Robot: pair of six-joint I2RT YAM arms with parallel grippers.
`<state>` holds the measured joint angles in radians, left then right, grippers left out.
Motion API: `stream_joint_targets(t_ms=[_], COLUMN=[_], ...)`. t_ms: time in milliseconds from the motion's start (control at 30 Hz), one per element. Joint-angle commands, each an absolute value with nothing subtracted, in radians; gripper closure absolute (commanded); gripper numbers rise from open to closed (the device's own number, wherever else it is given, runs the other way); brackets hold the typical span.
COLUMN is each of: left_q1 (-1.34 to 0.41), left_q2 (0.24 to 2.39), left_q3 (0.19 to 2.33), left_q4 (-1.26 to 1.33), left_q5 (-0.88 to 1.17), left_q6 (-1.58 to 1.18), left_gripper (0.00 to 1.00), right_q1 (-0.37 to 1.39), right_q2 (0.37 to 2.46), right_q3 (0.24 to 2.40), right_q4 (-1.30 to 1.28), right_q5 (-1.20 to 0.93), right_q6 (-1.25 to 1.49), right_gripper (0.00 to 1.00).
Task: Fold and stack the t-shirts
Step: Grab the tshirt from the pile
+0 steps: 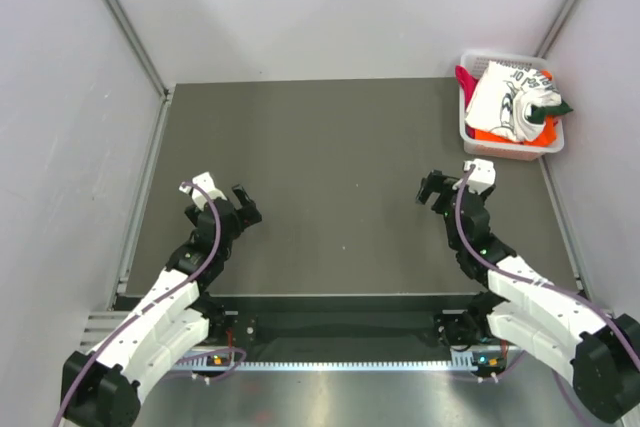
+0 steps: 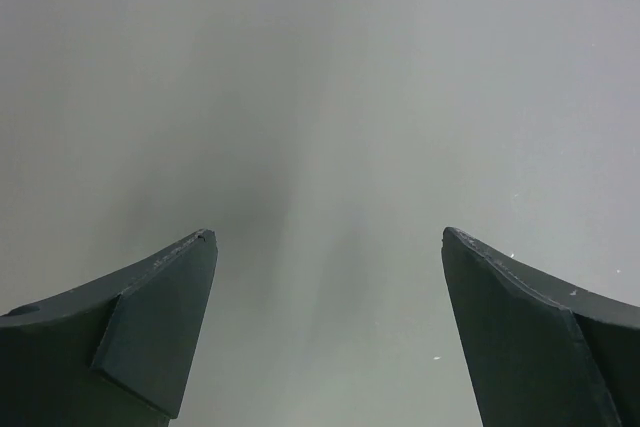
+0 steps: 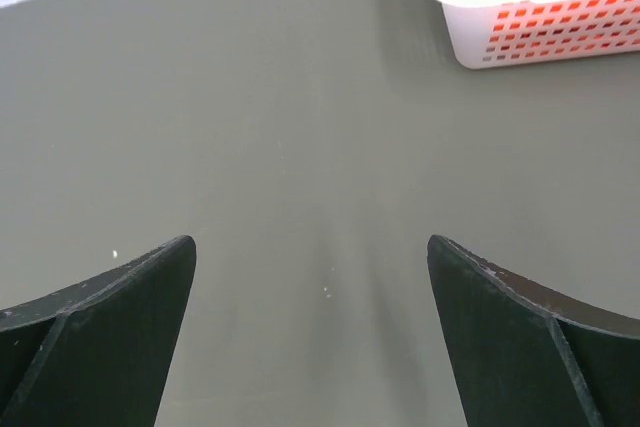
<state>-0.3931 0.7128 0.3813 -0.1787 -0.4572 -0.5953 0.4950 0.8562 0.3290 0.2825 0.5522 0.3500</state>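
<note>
Well — t-shirts (image 1: 510,102) inside the basket (image 1: 505,153)

- The table top (image 1: 340,177) is a dark grey, matt, smooth sheet with a few pale specks.
- The basket (image 1: 512,154) at the table top's far right corner is white plastic lattice, smooth with a slight sheen.
- In the basket lie soft, matt, creased cloths: the white t-shirt (image 1: 510,97) with black print, the orange t-shirt (image 1: 487,134) and the magenta t-shirt (image 1: 465,77).
- The left gripper (image 2: 328,237) and the right gripper (image 3: 310,242) have fingers (image 3: 520,327) of a dark, matt, hard material, scuffed pale along the edges.
- The arm shells (image 1: 165,322) are white, smooth plastic with a mild gloss.
- The cable (image 1: 213,237) has a smooth purple sheath.
- The strip (image 1: 350,397) at the table top's near edge is brushed metal with a dull shine.
- The walls (image 1: 340,7) are pale, matt panels.
</note>
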Motion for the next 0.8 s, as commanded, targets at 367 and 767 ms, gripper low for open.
stream_joint_targets(t_ms=[367, 767], left_q1=[-0.390, -0.390], left_q2=[0.680, 0.707], left_q3=[0.361, 0.371], left_q4=[-0.121, -0.120], left_q5=[-0.446, -0.445], left_q6=[-0.584, -0.583], left_gripper=[0.01, 0.01], right_q1=[0.142, -0.126], right_q2=[1.038, 1.514], right_q3=[0.814, 1.245], right_q4=[-0.155, -0.235], right_q5=[0.420, 0.339], right_q6=[0.505, 0.561], right_gripper=[0.08, 0.24])
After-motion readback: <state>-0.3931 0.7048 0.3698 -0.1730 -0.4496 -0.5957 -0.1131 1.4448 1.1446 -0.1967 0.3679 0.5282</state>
